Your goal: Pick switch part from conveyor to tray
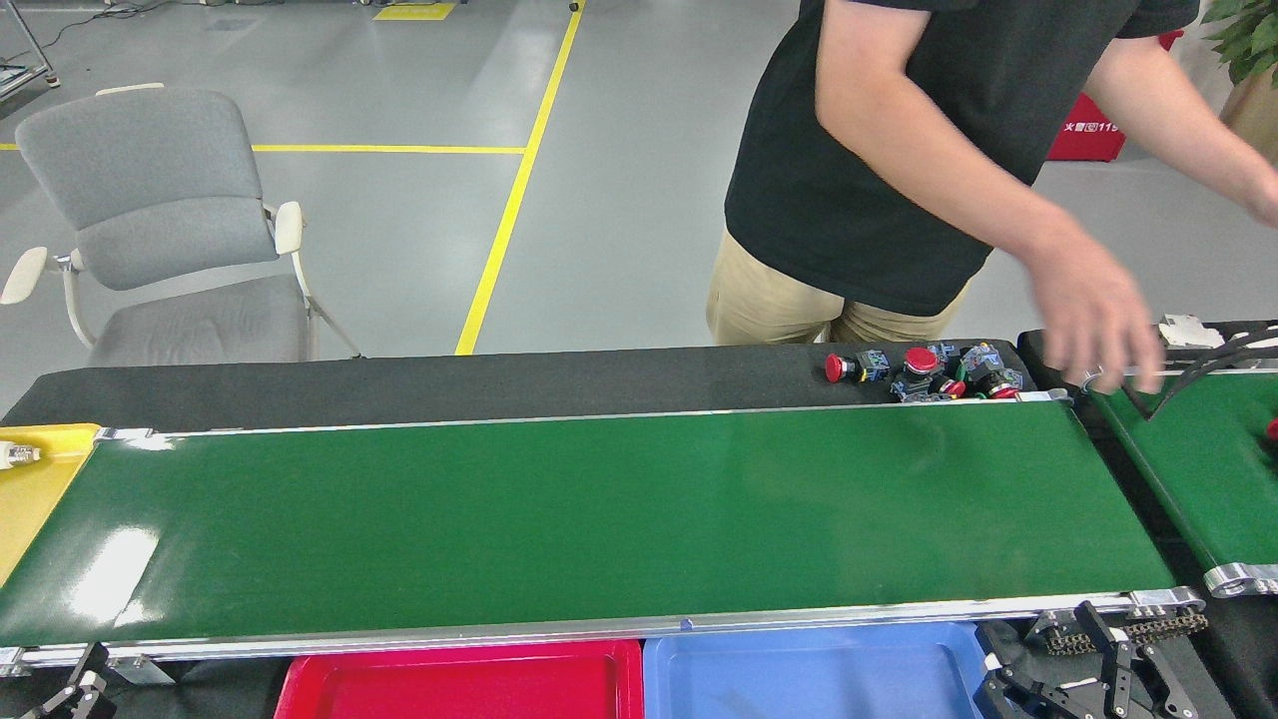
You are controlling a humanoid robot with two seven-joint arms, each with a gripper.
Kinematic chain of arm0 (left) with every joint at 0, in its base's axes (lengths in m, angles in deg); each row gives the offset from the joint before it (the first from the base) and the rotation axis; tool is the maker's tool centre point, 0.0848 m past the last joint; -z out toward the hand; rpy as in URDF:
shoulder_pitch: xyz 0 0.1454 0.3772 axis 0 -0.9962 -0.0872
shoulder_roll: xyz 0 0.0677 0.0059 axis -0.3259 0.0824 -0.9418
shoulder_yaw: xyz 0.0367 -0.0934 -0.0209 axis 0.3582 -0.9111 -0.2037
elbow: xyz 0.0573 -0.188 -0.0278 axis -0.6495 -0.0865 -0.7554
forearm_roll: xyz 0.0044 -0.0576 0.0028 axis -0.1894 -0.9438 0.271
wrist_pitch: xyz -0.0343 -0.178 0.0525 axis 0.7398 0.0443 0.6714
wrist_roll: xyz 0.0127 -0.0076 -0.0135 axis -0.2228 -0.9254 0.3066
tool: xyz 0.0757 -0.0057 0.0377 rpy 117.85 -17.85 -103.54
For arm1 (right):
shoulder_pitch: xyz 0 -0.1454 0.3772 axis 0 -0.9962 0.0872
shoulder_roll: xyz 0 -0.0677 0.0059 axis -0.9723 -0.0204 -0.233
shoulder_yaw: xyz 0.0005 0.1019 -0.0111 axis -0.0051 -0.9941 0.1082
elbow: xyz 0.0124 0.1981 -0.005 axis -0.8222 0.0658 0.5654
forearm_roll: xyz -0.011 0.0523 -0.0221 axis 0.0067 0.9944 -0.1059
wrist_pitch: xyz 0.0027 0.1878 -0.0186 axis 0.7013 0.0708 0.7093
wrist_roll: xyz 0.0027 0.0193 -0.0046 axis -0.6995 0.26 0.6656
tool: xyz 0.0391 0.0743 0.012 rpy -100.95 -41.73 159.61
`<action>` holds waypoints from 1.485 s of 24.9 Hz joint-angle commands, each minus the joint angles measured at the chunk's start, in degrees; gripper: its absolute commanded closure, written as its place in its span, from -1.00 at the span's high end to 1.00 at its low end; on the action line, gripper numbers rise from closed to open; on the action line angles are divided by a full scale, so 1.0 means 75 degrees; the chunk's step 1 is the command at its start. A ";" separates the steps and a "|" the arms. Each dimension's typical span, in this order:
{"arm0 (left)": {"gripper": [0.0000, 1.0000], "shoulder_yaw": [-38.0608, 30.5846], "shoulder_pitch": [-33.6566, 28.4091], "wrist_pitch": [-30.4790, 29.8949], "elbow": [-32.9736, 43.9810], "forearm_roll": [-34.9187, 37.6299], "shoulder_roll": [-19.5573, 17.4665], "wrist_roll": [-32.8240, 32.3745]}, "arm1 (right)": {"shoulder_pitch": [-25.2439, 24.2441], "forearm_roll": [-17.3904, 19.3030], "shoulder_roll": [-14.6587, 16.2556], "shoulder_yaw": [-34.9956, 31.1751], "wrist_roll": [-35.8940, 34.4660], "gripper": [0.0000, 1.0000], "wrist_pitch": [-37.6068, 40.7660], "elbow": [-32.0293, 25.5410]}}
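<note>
The conveyor (599,519) is a long glossy green belt running across the view between silver rails. A cluster of switch parts (924,372) with red and black caps lies on the black surround just behind the belt's far rail, at the right. The red tray (300,689) sits below the near rail, cut off by the bottom edge. Only the dark tip of my left gripper (75,692) shows at the bottom left corner. My right gripper (1083,669) sits at the bottom right, beside the blue tray. Both are low, near the belt's near rail and far from the switch parts.
A person in a black shirt stands behind the conveyor, one hand (1098,320) blurred over the gap to the shorter green belt (1198,469) at the right. The blue tray (819,674) lies right of the red one. A yellow tray (35,489) is at the left end, and a grey chair (160,230) stands behind it.
</note>
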 commanded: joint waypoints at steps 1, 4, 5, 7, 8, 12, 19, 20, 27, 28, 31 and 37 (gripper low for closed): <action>1.00 -0.0023 0.0009 0.0038 0.0161 0.0021 0.0029 0.0077 | -0.0018 0.0036 -0.0010 -0.0194 0.0115 0.98 -0.0122 -0.0040; 1.00 -0.0023 -0.0050 0.0038 0.0125 0.0033 0.0053 0.0089 | -0.0065 0.0036 -0.0034 -0.0253 0.0115 0.93 -0.0134 -0.0017; 1.00 -0.0023 -0.0085 0.0038 0.0137 0.0033 0.0041 0.0089 | -0.0065 0.0036 -0.0034 -0.0241 0.0115 0.93 -0.0134 -0.0017; 1.00 -0.0034 -0.0097 0.0085 0.0102 0.0033 0.0064 0.0089 | -0.0053 0.0036 -0.0022 -0.0241 0.0115 0.93 -0.0122 -0.0017; 1.00 -0.0023 -0.0085 0.0085 0.0114 0.0021 0.0076 0.0089 | -0.0053 0.0036 -0.0034 -0.0241 0.0115 0.92 -0.0134 -0.0017; 1.00 -0.0034 -0.0073 0.0061 0.0137 0.0009 0.0111 0.0100 | 0.0005 0.0048 -0.0034 -0.0264 0.0092 0.89 -0.0157 0.0018; 1.00 -0.0046 -0.0062 0.0073 0.0079 -0.0026 0.0111 0.0089 | 0.0005 0.0048 -0.0022 -0.0253 0.0115 0.89 -0.0146 0.0018; 1.00 -0.0046 -0.0062 0.0061 0.0090 -0.0026 0.0123 0.0089 | 0.0005 0.0048 -0.0022 -0.0253 0.0115 0.90 -0.0146 0.0018; 1.00 -0.0081 -0.0038 0.0085 0.0102 -0.0038 0.0123 0.0089 | -0.0007 0.0036 -0.0022 -0.0253 0.0150 0.89 -0.0146 0.0018; 1.00 -0.0070 -0.0050 0.0085 0.0102 -0.0038 0.0123 0.0089 | -0.0007 0.0036 -0.0022 -0.0253 0.0150 0.90 -0.0146 0.0018; 1.00 -0.0046 -0.0038 0.0085 0.0114 -0.0038 0.0111 0.0089 | 0.0017 0.0024 -0.0022 -0.0253 0.0150 0.89 -0.0157 0.0018; 1.00 -0.0093 -0.0003 0.0038 0.0114 -0.0038 -0.0006 0.0089 | 0.0005 0.0024 -0.0046 -0.0253 0.0291 0.89 -0.0169 0.0018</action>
